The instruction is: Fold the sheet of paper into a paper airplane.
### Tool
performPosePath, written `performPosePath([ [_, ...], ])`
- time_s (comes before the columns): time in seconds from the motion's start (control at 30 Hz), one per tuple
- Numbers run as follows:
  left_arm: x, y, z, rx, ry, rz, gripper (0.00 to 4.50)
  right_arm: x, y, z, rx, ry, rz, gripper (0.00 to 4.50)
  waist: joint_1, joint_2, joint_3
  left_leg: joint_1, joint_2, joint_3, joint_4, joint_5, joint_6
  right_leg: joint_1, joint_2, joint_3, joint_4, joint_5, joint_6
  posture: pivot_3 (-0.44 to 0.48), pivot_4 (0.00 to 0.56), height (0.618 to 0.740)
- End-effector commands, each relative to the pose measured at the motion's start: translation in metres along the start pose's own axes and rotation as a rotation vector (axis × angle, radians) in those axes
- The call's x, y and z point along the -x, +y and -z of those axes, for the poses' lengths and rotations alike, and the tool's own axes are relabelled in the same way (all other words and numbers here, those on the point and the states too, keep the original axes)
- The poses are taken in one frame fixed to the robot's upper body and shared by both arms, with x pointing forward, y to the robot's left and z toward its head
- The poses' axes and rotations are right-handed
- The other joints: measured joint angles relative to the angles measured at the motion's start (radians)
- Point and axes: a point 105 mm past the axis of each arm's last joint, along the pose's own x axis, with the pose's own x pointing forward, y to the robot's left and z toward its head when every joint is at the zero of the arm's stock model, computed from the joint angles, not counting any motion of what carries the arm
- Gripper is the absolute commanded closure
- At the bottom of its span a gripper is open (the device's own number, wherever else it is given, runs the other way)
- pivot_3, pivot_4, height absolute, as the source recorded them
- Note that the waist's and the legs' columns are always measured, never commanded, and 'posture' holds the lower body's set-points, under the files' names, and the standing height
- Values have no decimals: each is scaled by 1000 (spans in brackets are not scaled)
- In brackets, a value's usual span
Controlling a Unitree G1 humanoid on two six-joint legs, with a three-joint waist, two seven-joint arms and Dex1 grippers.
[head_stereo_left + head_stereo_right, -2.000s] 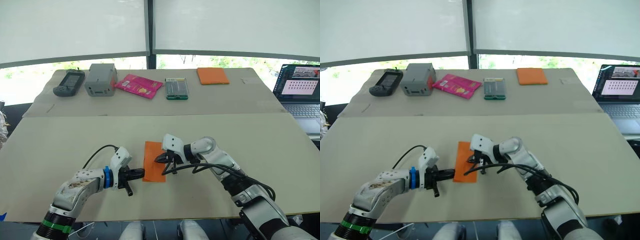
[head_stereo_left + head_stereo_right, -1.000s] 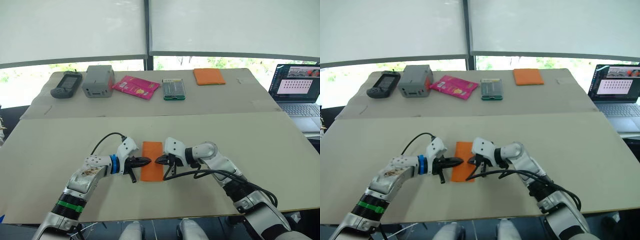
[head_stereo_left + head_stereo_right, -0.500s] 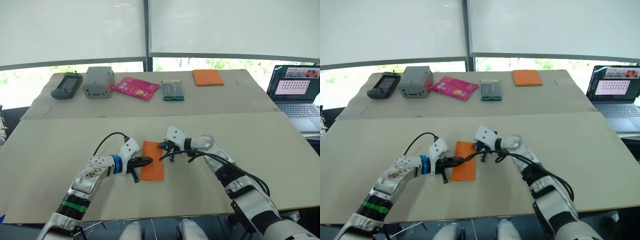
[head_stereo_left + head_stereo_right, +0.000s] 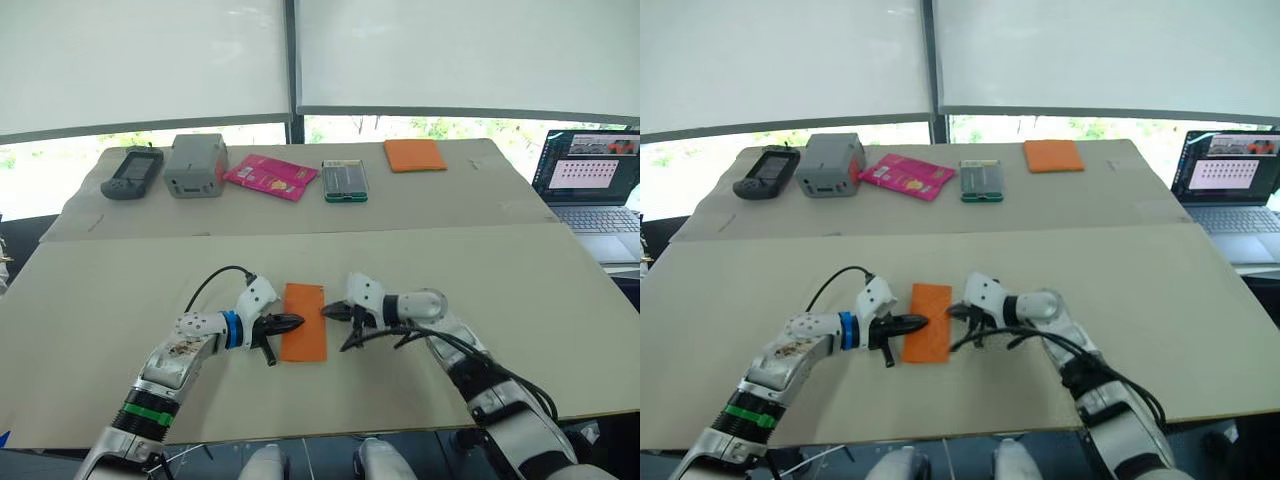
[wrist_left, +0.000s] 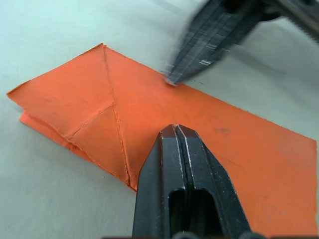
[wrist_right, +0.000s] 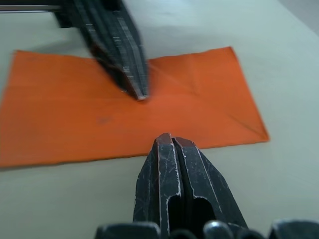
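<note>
No writing can be read anywhere: the print on the pink packet [image 4: 277, 174] and on the laptop [image 4: 588, 176] screen at the right edge is too small to make out. The sheet of paper [image 4: 304, 335], folded to a narrow orange strip, lies flat on the near table [image 4: 120, 290] between the 2 grippers. The left gripper [image 4: 292, 322] has its 2 fingers pressed together, tip over the middle of the strip's width; the right gripper [image 4: 327, 312], fingers likewise closed with nothing between them, points at the strip's right edge and just overlaps it. The left wrist view shows what the head views do not: diagonal crease lines and a triangular flap at 1 end of the paper, with layered edges beneath. In the right wrist view the closed right fingers [image 6: 172, 164] reach just over the paper's edge, while the left gripper's tip touches the strip opposite. On the far table [image 4: 480, 200] lie a dark handheld device [image 4: 134, 169], a grey box [image 4: 194, 163], a green-rimmed flat case [image 4: 346, 179] and a smooth orange rectangle [image 4: 416, 154]. The laptop is cut off by the frame.
</note>
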Motion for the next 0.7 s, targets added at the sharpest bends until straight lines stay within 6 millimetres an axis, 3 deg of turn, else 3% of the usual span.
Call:
performPosePath([
  [0.03,-3,0,17,30,60,-8,4500,-5,39,12,-50,51,-141,4487,1,0,0,0,0,0,0,0,0,0,0,0,0,0,0,0,150,740],
  [0.17,-8,-1,16,34,59,4,4500,1,58,8,-55,59,-189,4487,3,0,-1,0,0,0,0,0,0,0,0,0,0,0,1,0,150,740],
  [0.37,-9,-6,18,50,61,22,4500,2,62,-1,-21,77,-213,4487,4,0,-1,-1,0,0,0,0,0,0,0,0,-2,-1,1,0,150,740],
  [0.53,-6,-3,19,68,57,8,4500,9,78,2,-35,145,-306,4487,5,0,-1,-1,0,0,0,0,0,0,0,0,-4,-1,2,0,150,740],
  [0.7,4,-1,13,112,16,1,4500,13,61,-9,-48,101,-231,4487,4,0,-1,-2,0,0,-1,0,0,0,-1,0,-5,-1,2,0,150,740],
])
